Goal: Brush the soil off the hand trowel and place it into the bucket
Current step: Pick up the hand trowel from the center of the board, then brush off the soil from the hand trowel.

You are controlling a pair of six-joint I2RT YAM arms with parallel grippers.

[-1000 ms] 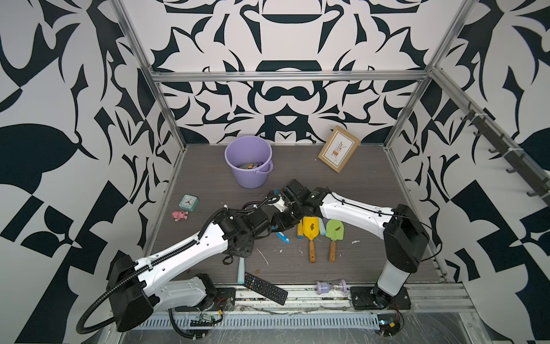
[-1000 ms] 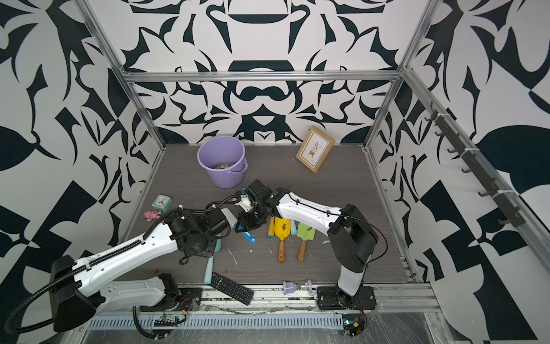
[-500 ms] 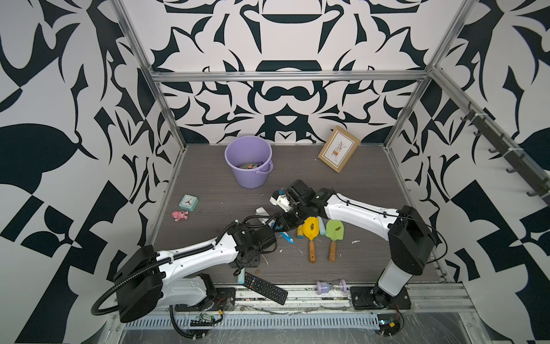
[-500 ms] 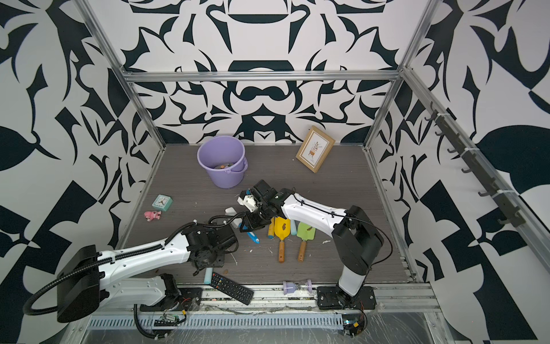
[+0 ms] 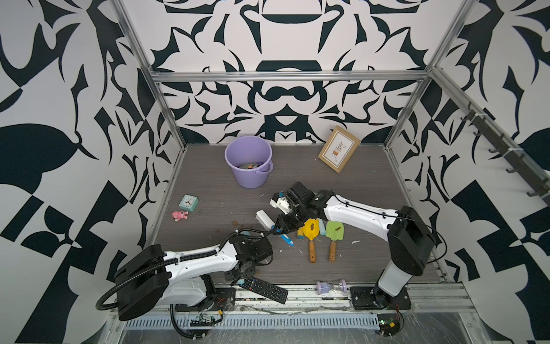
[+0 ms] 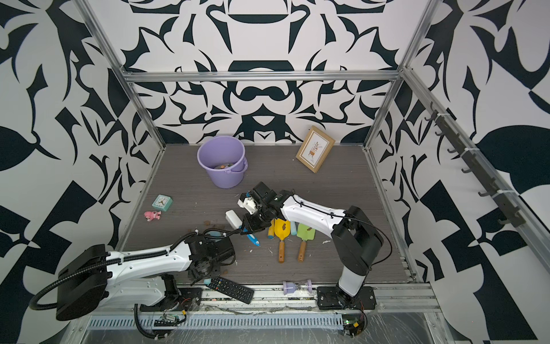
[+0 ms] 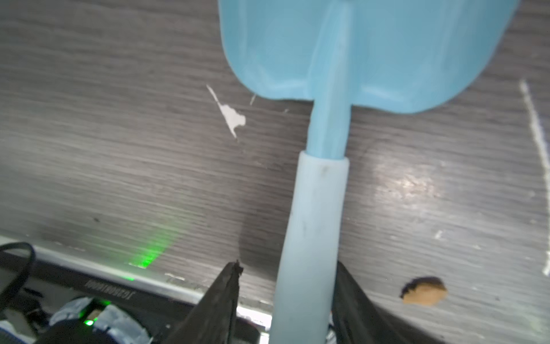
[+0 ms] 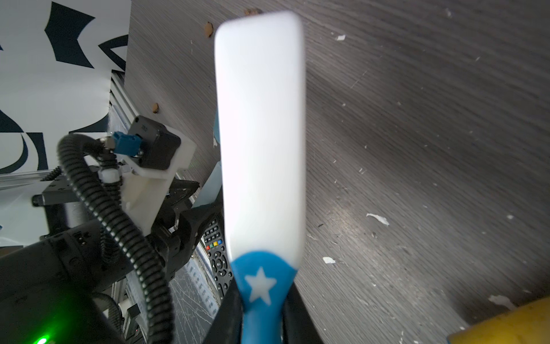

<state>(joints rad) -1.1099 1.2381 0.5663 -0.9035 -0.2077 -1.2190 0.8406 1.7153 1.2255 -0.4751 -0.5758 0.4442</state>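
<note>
In the left wrist view a light-blue hand trowel [image 7: 315,208] lies on the grey floor, its blade clean. My left gripper [image 7: 288,268] straddles its handle, open: one finger touches it and the other stands apart. In both top views this gripper [image 5: 238,278] is at the front edge. My right gripper [image 8: 262,297] is shut on a brush [image 8: 259,134] with a blue handle and a white head [image 5: 264,219], mid-floor. A yellow trowel [image 5: 311,235] and a green trowel [image 5: 334,233] carry soil [image 5: 311,227]. The lilac bucket [image 5: 248,175] stands at the back.
A black remote [image 5: 265,289] and a lilac hourglass [image 5: 331,286] lie along the front edge. Loose soil clumps [image 5: 234,222] dot the floor, one beside the trowel handle [image 7: 424,295]. A clock [image 5: 188,202] and a pink toy [image 5: 180,215] are at the left, a picture frame [image 5: 339,149] at the back right.
My left arm has drawn back from the middle to the front edge, and its gripper has come down over the light-blue trowel's handle. The right arm with the brush has barely shifted.
</note>
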